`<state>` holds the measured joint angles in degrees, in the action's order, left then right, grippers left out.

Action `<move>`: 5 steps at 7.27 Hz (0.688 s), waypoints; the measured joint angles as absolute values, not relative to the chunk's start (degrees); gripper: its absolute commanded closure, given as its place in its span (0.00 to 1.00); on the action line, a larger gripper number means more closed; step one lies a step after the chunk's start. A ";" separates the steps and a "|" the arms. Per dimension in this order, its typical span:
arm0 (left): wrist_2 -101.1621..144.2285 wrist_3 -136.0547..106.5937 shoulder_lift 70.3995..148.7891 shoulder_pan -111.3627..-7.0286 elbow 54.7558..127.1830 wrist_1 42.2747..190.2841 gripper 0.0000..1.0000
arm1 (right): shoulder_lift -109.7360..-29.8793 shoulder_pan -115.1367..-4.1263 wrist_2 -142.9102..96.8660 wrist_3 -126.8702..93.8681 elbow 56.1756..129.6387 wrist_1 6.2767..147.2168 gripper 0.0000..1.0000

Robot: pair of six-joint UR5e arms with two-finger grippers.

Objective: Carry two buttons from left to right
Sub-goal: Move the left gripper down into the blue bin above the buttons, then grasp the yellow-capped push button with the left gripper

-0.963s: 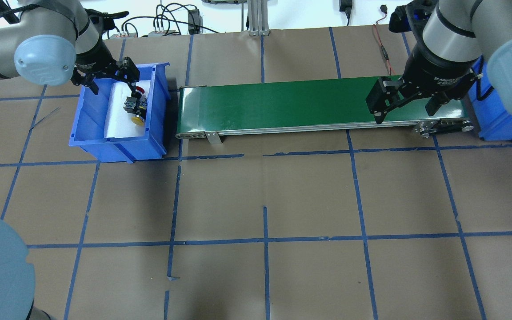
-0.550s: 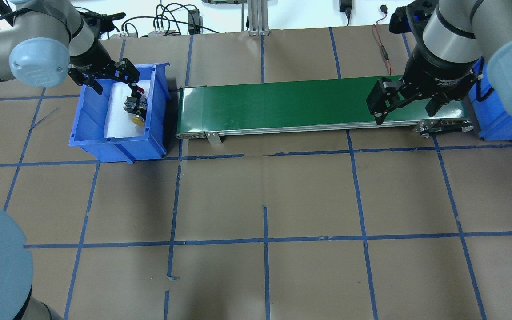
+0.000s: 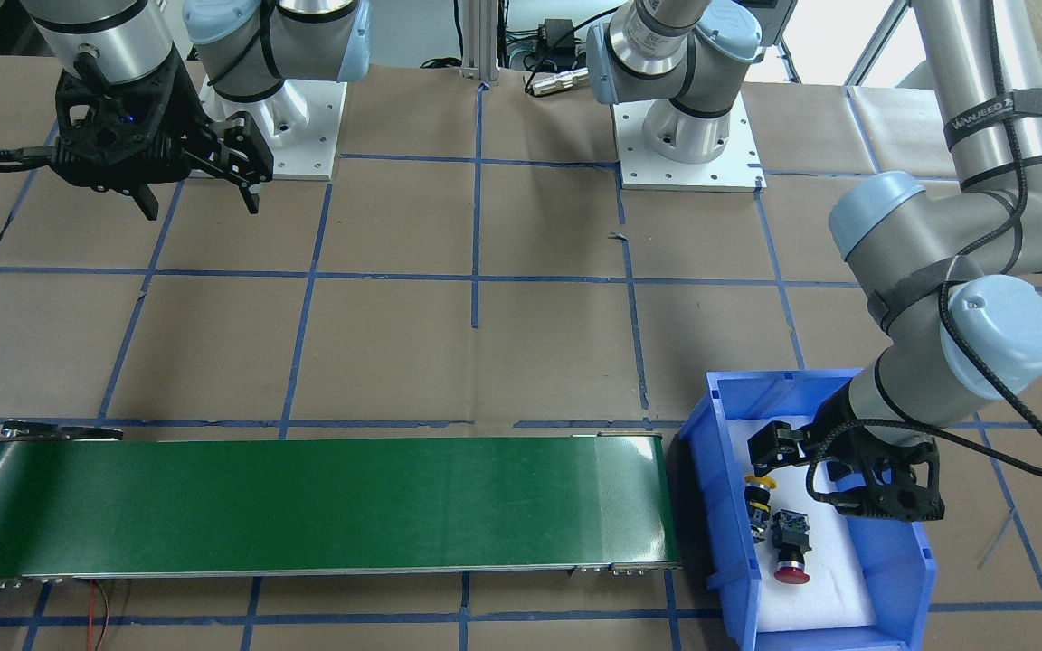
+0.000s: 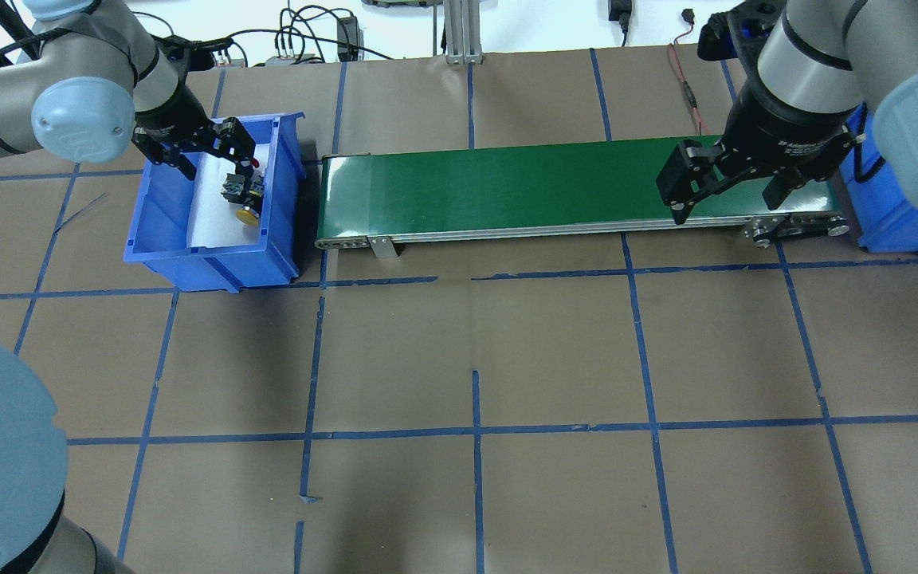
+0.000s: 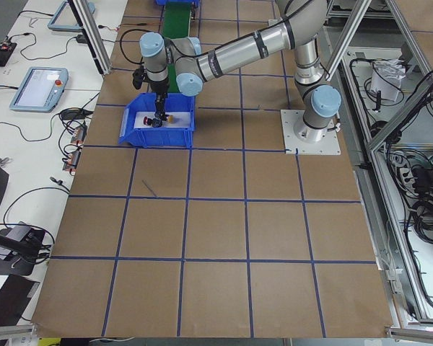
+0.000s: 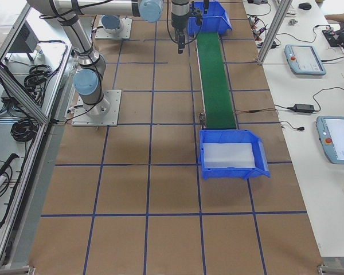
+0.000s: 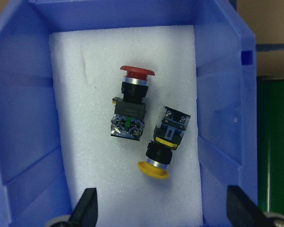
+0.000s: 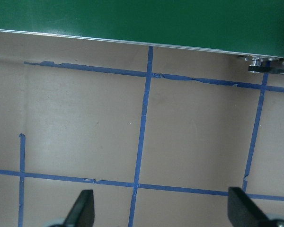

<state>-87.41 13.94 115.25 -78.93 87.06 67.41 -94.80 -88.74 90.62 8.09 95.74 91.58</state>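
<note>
The left gripper (image 7: 162, 210) is hovering wide open, empty, over a red-capped push-button (image 7: 130, 106) and a yellow-capped push-button (image 7: 164, 142) in a blue plastic bin (image 7: 23, 118). The right gripper (image 4: 728, 195) is gaping empty. A black arm strap (image 3: 991, 113) reads "WANJEED".

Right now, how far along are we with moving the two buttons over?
Done: nothing; the red button and yellow button both lie on the foam in the left bin. In hand: the left gripper hangs open above them, holding nothing; the right gripper hangs open beside the far end of the belt. Left: both pickups, and delivery to the empty right bin.
</note>
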 measured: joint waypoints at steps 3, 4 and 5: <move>-87.47 14.66 115.91 -78.93 87.84 67.70 0.26 | -94.90 -88.75 90.62 8.09 95.95 91.58 0.00; -87.51 14.81 116.05 -78.93 87.89 67.81 0.30 | -94.91 -88.72 90.62 8.09 95.97 91.58 0.00; -87.55 14.85 116.13 -78.93 87.94 67.93 0.30 | -94.92 -88.71 90.61 8.09 95.97 91.58 0.00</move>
<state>-87.55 14.85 116.13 -78.93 87.94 67.93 -94.92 -88.71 90.61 8.09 95.97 91.58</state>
